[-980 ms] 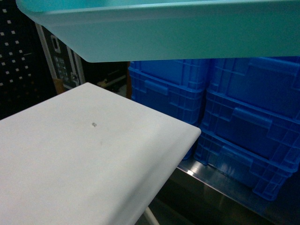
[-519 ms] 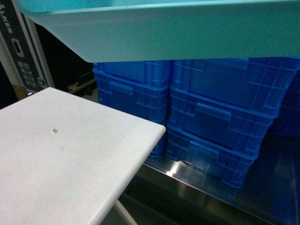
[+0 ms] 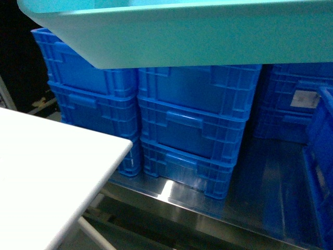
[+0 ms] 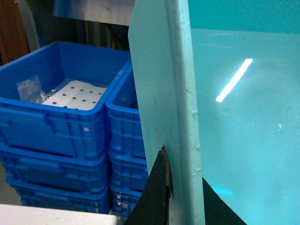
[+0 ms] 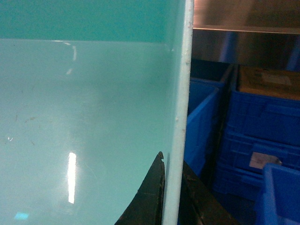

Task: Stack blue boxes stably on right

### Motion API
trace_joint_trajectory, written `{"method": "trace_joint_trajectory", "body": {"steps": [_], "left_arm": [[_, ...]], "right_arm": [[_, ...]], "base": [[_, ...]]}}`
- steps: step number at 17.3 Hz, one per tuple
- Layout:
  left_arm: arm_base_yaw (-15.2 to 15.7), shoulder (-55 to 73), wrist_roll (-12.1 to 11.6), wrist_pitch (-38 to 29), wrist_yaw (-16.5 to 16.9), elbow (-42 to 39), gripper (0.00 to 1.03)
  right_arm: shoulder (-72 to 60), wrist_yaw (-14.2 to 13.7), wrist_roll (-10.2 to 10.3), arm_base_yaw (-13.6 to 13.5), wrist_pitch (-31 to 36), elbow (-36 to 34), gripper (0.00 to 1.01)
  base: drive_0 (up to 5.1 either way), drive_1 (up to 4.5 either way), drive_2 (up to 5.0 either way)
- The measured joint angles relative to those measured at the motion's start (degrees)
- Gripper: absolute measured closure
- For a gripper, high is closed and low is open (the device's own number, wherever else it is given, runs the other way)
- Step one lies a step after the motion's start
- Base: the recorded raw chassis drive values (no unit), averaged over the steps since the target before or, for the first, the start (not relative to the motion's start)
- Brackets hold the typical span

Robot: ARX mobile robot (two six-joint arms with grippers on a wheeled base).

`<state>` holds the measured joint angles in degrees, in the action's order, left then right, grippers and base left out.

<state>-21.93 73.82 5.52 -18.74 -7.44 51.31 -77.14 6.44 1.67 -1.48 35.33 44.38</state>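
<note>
A turquoise tub point(image 3: 197, 36) hung high above the stacked blue crates point(image 3: 192, 140), each claw, left point(image 4: 180, 197) and right point(image 5: 171, 197), pinching one rim. With such thin grips, a jolt could probably tilt it or let it slip.

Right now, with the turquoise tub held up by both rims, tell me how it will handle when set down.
The tub looks thin-walled and empty, so probably light. Its glossy plastic may slip, since the left gripper and right gripper each pinch only a narrow rim. Held at opposite ends, the long shallow shape could flex or tilt somewhat.
</note>
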Motion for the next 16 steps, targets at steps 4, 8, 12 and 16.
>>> {"method": "trace_joint_trajectory", "body": {"steps": [4, 8, 12, 16], "left_arm": [[-0.07, 0.0, -0.02, -0.07, -0.04, 0.0, 1.01], [-0.11, 0.0, -0.02, 0.09, -0.09, 0.0, 1.01], [-0.11, 0.0, -0.02, -0.07, -0.04, 0.0, 1.01], [-0.15, 0.02, -0.33, -0.11, -0.09, 0.0, 1.01]], "right_arm": [[0.0, -0.02, -0.02, 0.0, -0.07, 0.0, 0.94], [0.0, -0.02, -0.02, 0.0, -0.11, -0.04, 0.94], [0.0, -0.15, -0.02, 0.0, 0.11, -0.04, 0.94], [0.07, -0.24, -0.02, 0.04, 0.26, -0.11, 0.94]], "base": [[-1.6, -1.63, -1.6], [-1.6, -1.63, -1.6], [-1.6, -1.63, -1.6], [1.4, -1.63, -1.6]]}}
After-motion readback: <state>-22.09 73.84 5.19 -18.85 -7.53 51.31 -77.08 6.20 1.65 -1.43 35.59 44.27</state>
